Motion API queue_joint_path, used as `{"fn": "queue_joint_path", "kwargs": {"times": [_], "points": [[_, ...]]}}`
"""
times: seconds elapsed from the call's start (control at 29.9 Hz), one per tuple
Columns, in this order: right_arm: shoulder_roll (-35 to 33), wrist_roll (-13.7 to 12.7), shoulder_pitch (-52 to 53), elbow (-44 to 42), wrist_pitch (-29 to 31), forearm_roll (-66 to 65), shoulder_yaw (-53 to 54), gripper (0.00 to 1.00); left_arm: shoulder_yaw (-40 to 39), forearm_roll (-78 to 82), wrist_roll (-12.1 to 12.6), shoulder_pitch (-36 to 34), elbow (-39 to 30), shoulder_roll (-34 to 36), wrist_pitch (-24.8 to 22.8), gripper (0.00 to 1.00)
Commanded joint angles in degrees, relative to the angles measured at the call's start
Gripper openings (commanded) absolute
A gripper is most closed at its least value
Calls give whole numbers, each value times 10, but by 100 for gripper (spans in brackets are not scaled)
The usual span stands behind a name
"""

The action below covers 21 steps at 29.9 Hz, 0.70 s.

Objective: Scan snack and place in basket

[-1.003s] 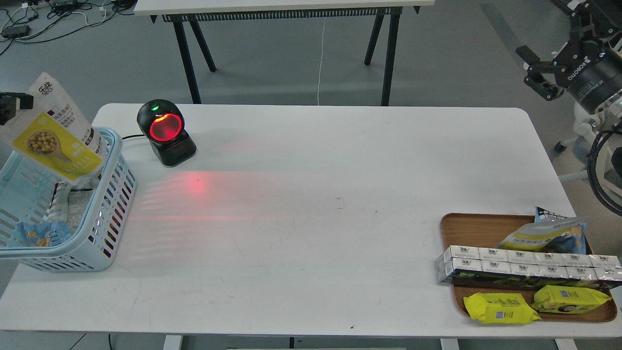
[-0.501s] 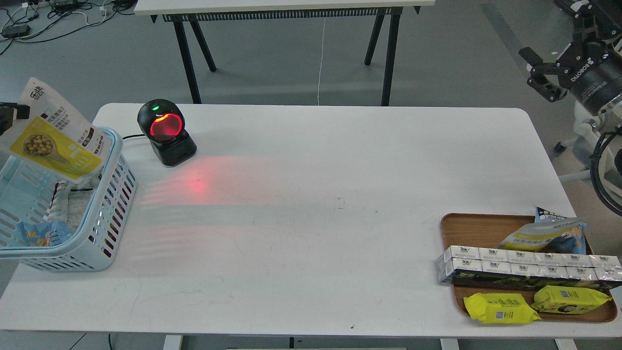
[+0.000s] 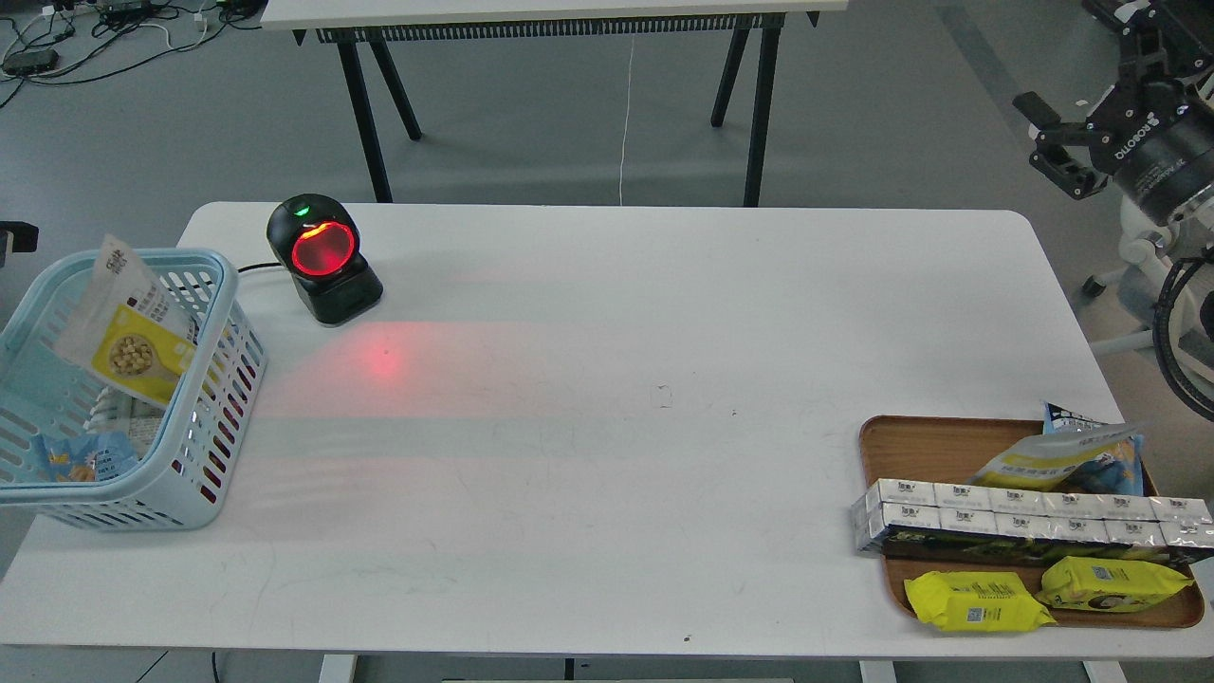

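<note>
The snack pouch (image 3: 128, 327), white on top with a yellow lower part and a round bean picture, stands tilted inside the light blue basket (image 3: 213, 398) at the table's left edge, leaning on its right wall. Nothing holds it. Only a small dark tip of my left gripper (image 3: 15, 236) shows at the view's left edge, above and left of the basket; its fingers cannot be told apart. My right gripper (image 3: 1051, 140) hangs in the air off the table's far right corner, fingers spread and empty.
A black barcode scanner (image 3: 323, 258) with a red glowing window stands right of the basket and casts red light on the table. Other packs lie in the basket. A brown tray (image 3: 925, 446) at the front right holds a long white carton (image 3: 1029, 517), yellow packs and another pouch.
The pouch was held above the basket's far rim at the left gripper; it has dropped into the basket and stands free. The left gripper has pulled back left. The right gripper barely moved.
</note>
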Motion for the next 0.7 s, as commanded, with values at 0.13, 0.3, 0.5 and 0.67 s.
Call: {"fn": "queue_joint_path", "kwargs": {"times": [0.13,0.3,0.5,0.67], "points": [[0,0,-2,2,0,0,0,100,-1,0,0,8,0,2,3,3],[0,0,-3,2,0,0,0,100,-8,-1,0,8,0,1,4,14],[0,0,-3,2,0,0,-1,100,-37,-74,0,8,-1,-10,5,39],[4,0,-2,15,0,0,3,100,-45,-324,0,8,-2,-54,21,72]]}}
